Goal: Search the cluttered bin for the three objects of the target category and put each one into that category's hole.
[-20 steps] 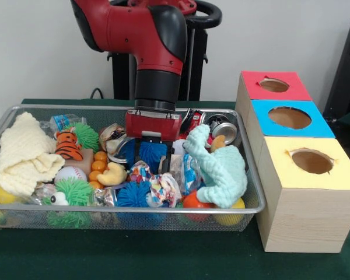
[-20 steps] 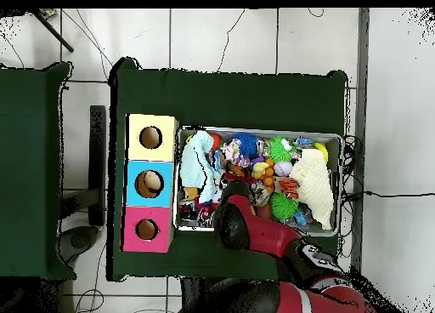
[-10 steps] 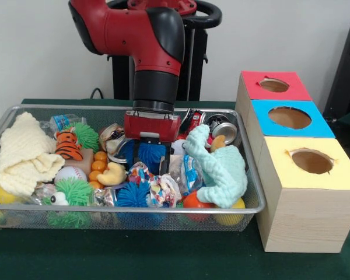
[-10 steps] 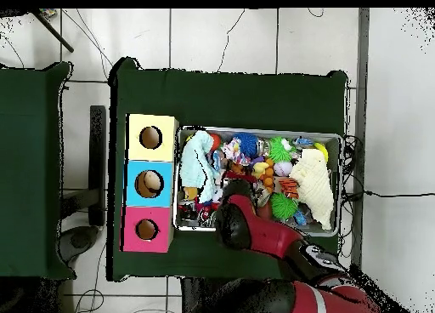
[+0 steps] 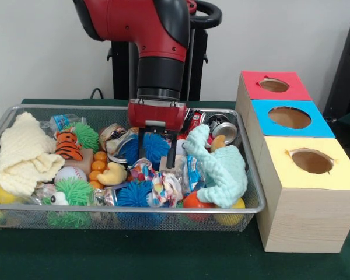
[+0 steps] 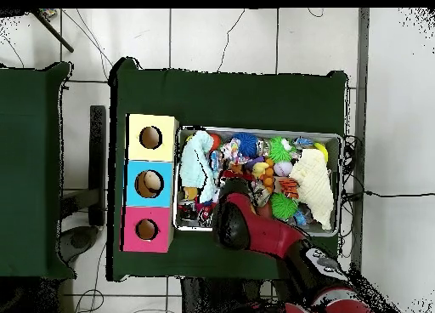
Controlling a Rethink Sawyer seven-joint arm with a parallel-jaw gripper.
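Note:
The wire-mesh bin (image 5: 134, 209) is full of toys. My gripper (image 5: 156, 153) hangs open and empty over its middle, fingers apart in front of a blue spiky ball (image 5: 153, 146). The small white printed cloth (image 5: 158, 186) lies just below and in front of the fingertips. In the front view the mint-green knitted cloth (image 5: 220, 166) is heaped to the right of the gripper, and the pale-yellow knitted cloth (image 5: 23, 154) lies at the bin's left end. The blue-topped box's hole (image 5: 289, 117) is right of the bin. In the overhead view the arm (image 6: 238, 224) hides the gripper; the mint cloth (image 6: 197, 156) and yellow cloth (image 6: 313, 186) show.
A red-topped box (image 5: 274, 85) and a yellow-topped box (image 5: 312, 161) flank the blue one. Around the cloths lie a toy tiger (image 5: 67, 146), green spiky balls (image 5: 73, 195), a baseball (image 5: 70, 174), orange balls (image 5: 99, 164), a tin can (image 5: 224, 129) and a second blue spiky ball (image 5: 131, 193).
My gripper has risen a little out of the clutter and moved slightly right in the front view. Its fingers now show clear of the toys, holding nothing.

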